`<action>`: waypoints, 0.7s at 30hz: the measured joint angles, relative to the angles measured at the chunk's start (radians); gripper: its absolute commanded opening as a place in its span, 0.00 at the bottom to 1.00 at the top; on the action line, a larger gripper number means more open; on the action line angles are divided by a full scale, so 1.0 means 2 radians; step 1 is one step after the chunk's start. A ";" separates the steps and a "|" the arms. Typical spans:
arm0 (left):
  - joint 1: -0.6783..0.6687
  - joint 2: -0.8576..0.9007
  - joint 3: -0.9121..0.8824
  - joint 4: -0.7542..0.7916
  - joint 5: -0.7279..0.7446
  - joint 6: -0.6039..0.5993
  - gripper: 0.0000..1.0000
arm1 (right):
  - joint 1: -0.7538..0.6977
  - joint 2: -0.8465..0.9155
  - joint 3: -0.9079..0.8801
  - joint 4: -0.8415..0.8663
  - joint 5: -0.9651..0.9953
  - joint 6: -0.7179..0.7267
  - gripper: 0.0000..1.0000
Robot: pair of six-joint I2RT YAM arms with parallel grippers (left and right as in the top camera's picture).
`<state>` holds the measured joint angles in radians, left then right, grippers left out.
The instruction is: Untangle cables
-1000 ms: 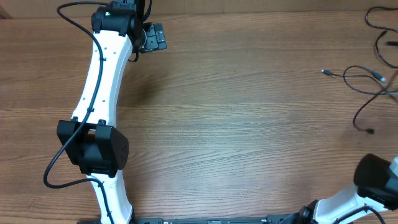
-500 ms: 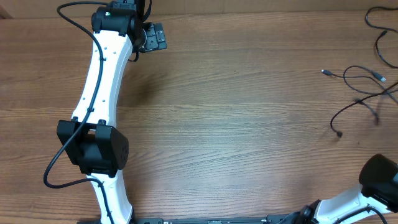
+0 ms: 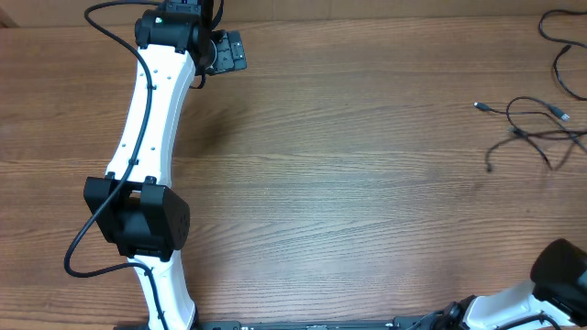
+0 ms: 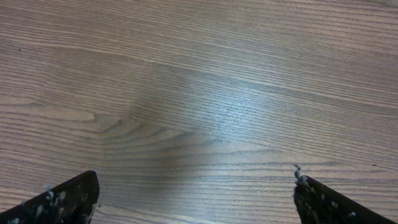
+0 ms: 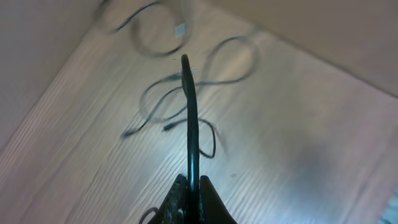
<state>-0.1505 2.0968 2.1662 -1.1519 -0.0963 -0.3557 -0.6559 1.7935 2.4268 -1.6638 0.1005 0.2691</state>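
Several thin black cables (image 3: 532, 124) lie loosely looped at the table's far right edge, some with silver tips (image 3: 479, 106). Another cable (image 3: 558, 41) curls at the top right corner. In the right wrist view my right gripper (image 5: 193, 182) is shut on one black cable (image 5: 191, 118), which rises straight up from between the fingers, high above the other cables (image 5: 163, 99) on the wood. My left gripper (image 3: 225, 53) sits at the top left, far from the cables. It hangs open (image 4: 194, 183) over bare wood, with nothing between its fingers.
The left arm (image 3: 151, 137) stretches along the table's left side. Only the right arm's elbow (image 3: 561, 270) shows, at the bottom right corner. The wooden table (image 3: 348, 183) runs between them, and a pale wall borders it in the right wrist view.
A loose cable end at the right has swung left and then up toward the other loops. The right arm's elbow has slid lower and further right. The left arm has not moved.
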 measured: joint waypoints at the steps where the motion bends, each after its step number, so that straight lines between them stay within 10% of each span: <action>1: 0.000 0.000 0.000 0.000 0.000 0.000 1.00 | -0.011 0.002 0.000 0.003 0.007 0.009 0.04; 21: 0.000 0.000 0.000 0.000 0.006 0.000 1.00 | -0.129 0.007 -0.375 0.254 0.045 0.132 0.04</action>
<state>-0.1505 2.0968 2.1666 -1.1519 -0.0853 -0.3557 -0.9146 1.8080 1.6772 -1.1561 0.1902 0.5331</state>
